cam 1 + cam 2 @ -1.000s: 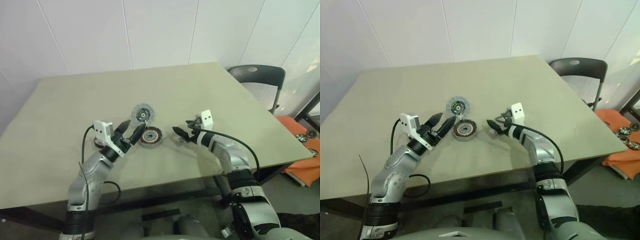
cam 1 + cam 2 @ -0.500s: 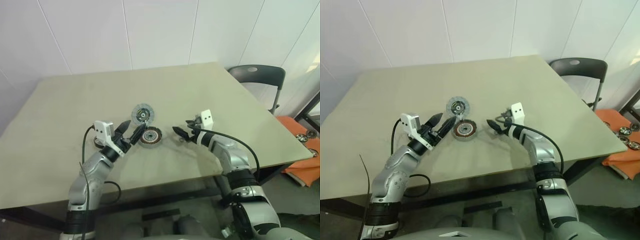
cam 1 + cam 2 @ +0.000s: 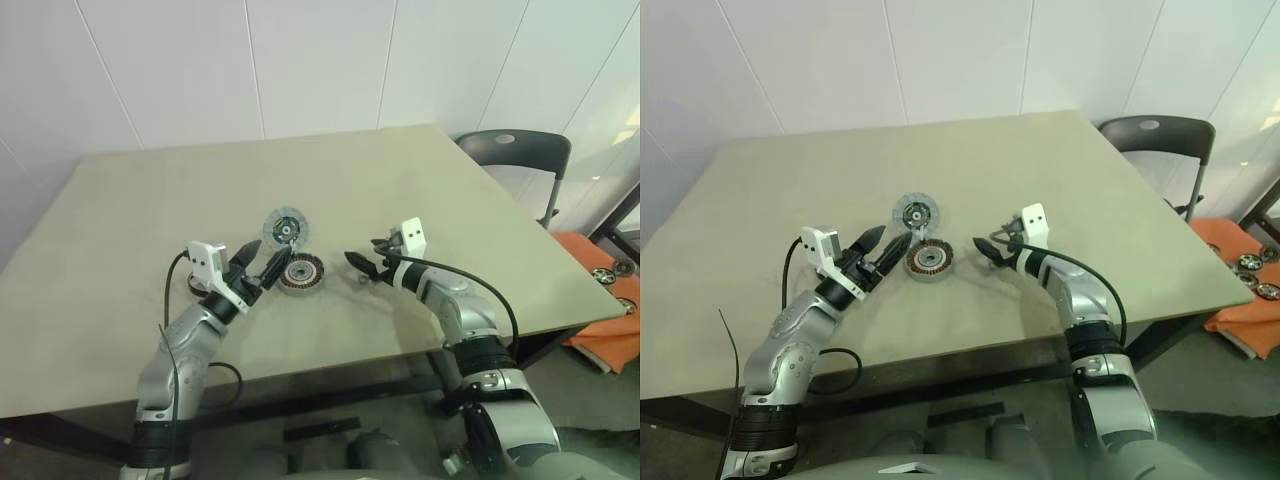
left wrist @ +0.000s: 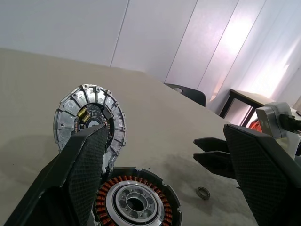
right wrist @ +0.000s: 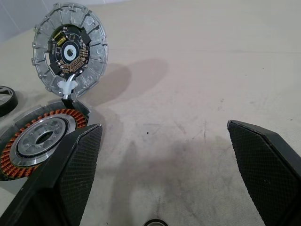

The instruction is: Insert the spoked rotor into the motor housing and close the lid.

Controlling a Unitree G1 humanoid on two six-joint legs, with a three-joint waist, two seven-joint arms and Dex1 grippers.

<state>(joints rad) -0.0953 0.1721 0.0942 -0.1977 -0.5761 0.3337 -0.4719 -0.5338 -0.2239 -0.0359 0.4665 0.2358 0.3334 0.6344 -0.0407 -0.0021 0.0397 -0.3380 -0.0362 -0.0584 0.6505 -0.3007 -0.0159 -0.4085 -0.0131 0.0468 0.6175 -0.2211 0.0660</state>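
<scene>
The motor's lid point(image 5: 69, 52) stands tilted up on edge near the middle of the table point(image 3: 120, 220), a flat grey disc with a ribbed, segmented rim, a dark inner face dotted with small greenish and brass-coloured bits, and a pale ring at its hub. A small white link at its lower edge joins it to the motor housing point(image 5: 40, 141), which lies flat on the table just in front of it, on the robot's side. The housing is a thick round part with a dark outer wall, a ring of copper-orange coils inside and a silvery centre with a hole through it.

The left gripper point(image 3: 263, 263) hovers just beside the housing on its left, its two black fingers spread apart with nothing between them. The right gripper point(image 3: 365, 260) sits a little off to the housing's right, fingers likewise spread and empty. A small metal ring point(image 4: 203, 192) lies on the table between the housing and the right gripper. A second dark round part point(image 5: 5, 100) rests beyond the left gripper. A black chair point(image 3: 520, 160) stands past the table's far right corner.
</scene>
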